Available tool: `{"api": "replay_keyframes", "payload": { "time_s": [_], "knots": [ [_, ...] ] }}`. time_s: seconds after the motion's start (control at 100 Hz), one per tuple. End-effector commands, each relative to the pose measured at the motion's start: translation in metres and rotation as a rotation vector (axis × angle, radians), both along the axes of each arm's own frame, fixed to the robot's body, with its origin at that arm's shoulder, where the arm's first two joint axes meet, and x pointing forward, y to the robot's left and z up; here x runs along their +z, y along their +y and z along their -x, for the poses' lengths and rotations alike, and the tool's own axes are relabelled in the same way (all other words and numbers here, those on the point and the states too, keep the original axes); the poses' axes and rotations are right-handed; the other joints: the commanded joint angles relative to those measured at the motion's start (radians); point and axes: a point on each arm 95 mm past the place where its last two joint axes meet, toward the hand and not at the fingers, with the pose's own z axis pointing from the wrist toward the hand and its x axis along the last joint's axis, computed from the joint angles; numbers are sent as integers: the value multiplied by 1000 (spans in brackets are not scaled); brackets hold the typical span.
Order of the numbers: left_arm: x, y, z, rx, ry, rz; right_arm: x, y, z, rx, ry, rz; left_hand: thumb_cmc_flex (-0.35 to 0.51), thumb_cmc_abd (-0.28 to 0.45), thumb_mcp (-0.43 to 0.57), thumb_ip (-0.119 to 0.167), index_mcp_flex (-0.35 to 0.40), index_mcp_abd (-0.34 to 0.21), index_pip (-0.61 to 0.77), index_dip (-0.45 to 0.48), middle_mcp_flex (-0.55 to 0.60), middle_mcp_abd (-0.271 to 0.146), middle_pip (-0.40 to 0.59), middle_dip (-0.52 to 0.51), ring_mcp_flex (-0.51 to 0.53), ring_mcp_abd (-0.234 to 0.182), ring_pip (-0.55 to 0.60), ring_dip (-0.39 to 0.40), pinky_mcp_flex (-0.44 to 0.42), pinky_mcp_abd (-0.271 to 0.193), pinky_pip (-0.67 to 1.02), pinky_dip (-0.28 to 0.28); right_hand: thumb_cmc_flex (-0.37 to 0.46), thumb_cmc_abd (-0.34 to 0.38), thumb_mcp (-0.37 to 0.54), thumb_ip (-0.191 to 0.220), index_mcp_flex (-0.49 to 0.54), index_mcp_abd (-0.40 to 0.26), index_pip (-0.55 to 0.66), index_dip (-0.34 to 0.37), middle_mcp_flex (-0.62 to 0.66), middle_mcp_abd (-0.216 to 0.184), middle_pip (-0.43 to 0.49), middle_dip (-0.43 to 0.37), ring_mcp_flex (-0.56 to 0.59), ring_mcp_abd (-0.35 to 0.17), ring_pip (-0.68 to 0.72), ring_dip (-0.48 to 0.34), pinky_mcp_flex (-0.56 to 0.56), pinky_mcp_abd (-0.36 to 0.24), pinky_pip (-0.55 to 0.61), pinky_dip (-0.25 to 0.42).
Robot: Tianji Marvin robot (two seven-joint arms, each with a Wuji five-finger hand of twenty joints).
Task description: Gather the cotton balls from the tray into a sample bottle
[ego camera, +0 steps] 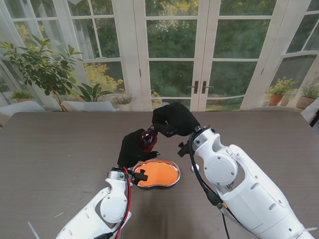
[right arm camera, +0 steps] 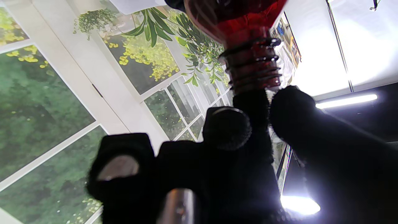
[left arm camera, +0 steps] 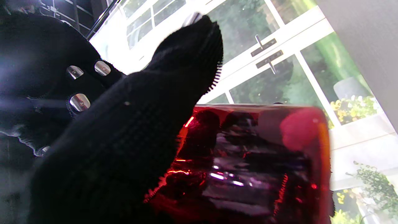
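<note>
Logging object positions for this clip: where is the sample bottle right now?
In the stand view the red sample bottle is held off the table near the middle, gripped by the left hand, just beyond the tray, with the right hand at its threaded neck.

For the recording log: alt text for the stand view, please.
Both black-gloved hands meet above a dark table: the left hand holds a red bottle and the right hand is at its top. An orange-lined metal tray lies nearer to me; glass doors and plants stand behind.
</note>
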Motion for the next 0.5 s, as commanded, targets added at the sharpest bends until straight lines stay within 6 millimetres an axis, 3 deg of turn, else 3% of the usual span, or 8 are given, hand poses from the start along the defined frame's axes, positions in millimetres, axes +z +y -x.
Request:
{"api": "replay_keyframes", "payload": {
  "time_s": [0.0,0.21,0.31,0.42,0.49],
  "knots": [
    [4,-4,1,-19,-5,8,-4,1,0,0,-1,23,94,859,32,36,117,-168,108,54,39,-20,-12,-2,1,92,-2,7,-35,-15,-10,9,19,21,28,39,-30,76,-5,-26,40,28,-10,-7,8,-40,33,-14,3,27,70,29],
    [5,-4,0,-23,-10,10,-3,-1,-1,-20,-28,48,93,859,31,36,117,-168,107,54,39,-20,-13,-1,1,90,-2,7,-35,-15,-10,9,22,21,30,43,-42,74,-14,-36,31,33,-33,-20,8,-33,13,-24,-9,26,62,31],
    [5,-4,0,-24,-11,10,-2,-2,-2,-20,-29,50,93,860,30,36,116,-167,107,55,39,-21,-14,-1,0,90,-2,7,-35,-15,-10,9,-40,87,9,54,-34,91,-61,-51,29,43,-53,-32,8,-25,5,-29,-19,28,56,36],
    [5,-5,0,-23,-11,13,-2,-2,-1,-5,-24,52,94,861,31,37,116,-166,107,55,39,-19,-14,-2,1,91,-2,7,-35,-15,-10,9,-141,208,-42,109,1,90,-160,2,17,51,-71,-36,8,-11,-11,-39,-41,28,47,45],
    [5,-5,0,-22,-12,11,-1,-3,-1,4,-25,55,93,860,30,37,115,-167,107,55,39,-20,-14,-2,1,91,-2,7,-35,-15,-10,9,-216,293,-76,181,30,75,-221,64,11,54,-83,-38,8,-5,-26,-47,-57,24,39,49]
  ]
}}
